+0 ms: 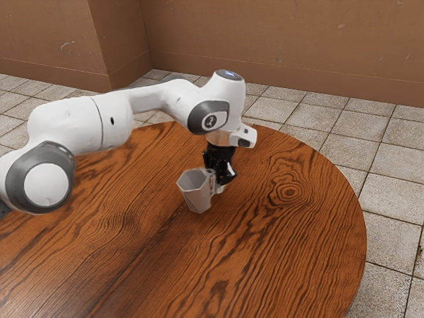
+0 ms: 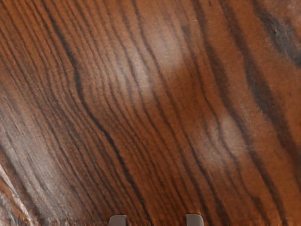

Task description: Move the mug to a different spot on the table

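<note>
— Where do we have the mug (image 1: 196, 190)?

— On the round wooden table (image 1: 285, 245), around its middle and well in from the rim. It is pale grey and faceted, narrowing toward the base, with its mouth facing up. It sits toward the exterior view's left of our gripper (image 1: 220, 177).

— How close is our gripper to it?

— Right against its side, as far as we can see. In the exterior view the black gripper hangs straight down from the white arm (image 1: 99, 126), and the mug's rim overlaps its lower part. We cannot tell whether the two touch or whether the mug only stands in front.

— And how do the jaws stand?

— Apart. In the wrist view our two fingertips (image 2: 117, 220) peek in with a wide gap, and we see only bare wood grain between them. No part of the mug lies in that gap, so we are clamped on nothing.

— How low is our hand?

— Low over the table. The grain looks large and close in the wrist view, and in the exterior view our gripper reaches down to about the level of the mug's rim.

— Does the mug stand straight?

— It looks slightly tilted, but we cannot be sure, and its base is hard to judge against the wood.
</note>
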